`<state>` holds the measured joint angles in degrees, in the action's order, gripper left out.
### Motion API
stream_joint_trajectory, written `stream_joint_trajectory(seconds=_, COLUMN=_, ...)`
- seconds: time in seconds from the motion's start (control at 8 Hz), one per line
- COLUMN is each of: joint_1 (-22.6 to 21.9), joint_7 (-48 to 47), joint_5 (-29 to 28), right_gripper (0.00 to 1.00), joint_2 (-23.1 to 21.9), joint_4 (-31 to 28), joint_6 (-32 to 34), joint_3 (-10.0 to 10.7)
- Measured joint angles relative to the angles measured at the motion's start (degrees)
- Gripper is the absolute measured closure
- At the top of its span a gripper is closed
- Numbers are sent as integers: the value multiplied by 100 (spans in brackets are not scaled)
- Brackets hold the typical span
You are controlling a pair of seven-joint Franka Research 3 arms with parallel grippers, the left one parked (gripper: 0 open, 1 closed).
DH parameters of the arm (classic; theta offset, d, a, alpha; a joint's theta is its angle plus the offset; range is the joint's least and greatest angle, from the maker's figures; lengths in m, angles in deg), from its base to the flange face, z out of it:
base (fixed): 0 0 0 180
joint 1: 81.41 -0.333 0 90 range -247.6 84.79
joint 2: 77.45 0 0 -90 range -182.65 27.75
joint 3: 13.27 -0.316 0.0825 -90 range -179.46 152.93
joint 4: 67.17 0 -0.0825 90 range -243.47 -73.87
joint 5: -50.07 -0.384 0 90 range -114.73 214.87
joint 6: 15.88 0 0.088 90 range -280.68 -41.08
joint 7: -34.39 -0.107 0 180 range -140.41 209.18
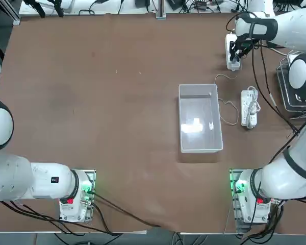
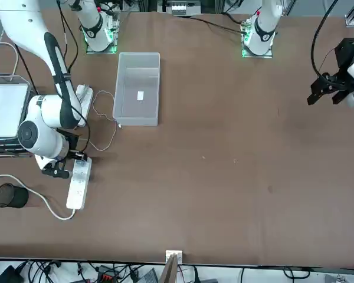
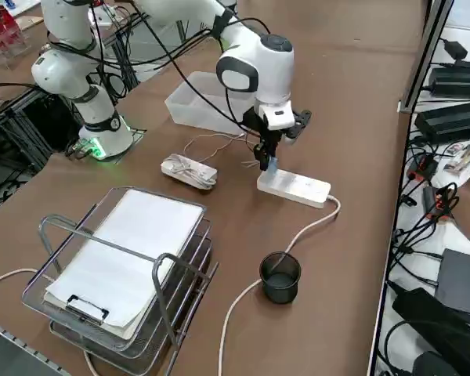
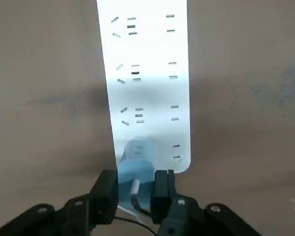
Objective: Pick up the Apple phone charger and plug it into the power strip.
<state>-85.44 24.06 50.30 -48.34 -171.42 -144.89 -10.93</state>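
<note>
My right gripper [image 4: 135,184] is shut on the Apple phone charger [image 4: 136,164], a small light-blue block held upright between the black fingers [image 4: 106,192]. The charger's lower end meets the last socket row at the near end of the power strip [image 4: 147,73]; its prongs are hidden. In the top view the gripper [image 1: 238,55] hangs over the strip [image 1: 229,42] at the table's far right. The right side view shows the gripper [image 3: 268,160] above the strip's [image 3: 298,187] end. The charger's thin cable [image 1: 225,104] trails toward the clear bin.
A clear plastic bin [image 1: 200,148] sits mid-table. A shorter white strip with bundled cord [image 1: 249,108] lies between the bin and a wire paper tray [image 3: 125,258]. A black cup [image 3: 280,276] stands beside the power strip's thick lead [image 3: 309,225].
</note>
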Motion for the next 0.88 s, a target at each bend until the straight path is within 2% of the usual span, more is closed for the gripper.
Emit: stream_joint_trajectory(seconds=0.88, joint_1=10, joint_7=15, joint_5=-1, right_gripper=63, joint_2=51, joint_4=-2, joint_6=-7, joint_3=20)
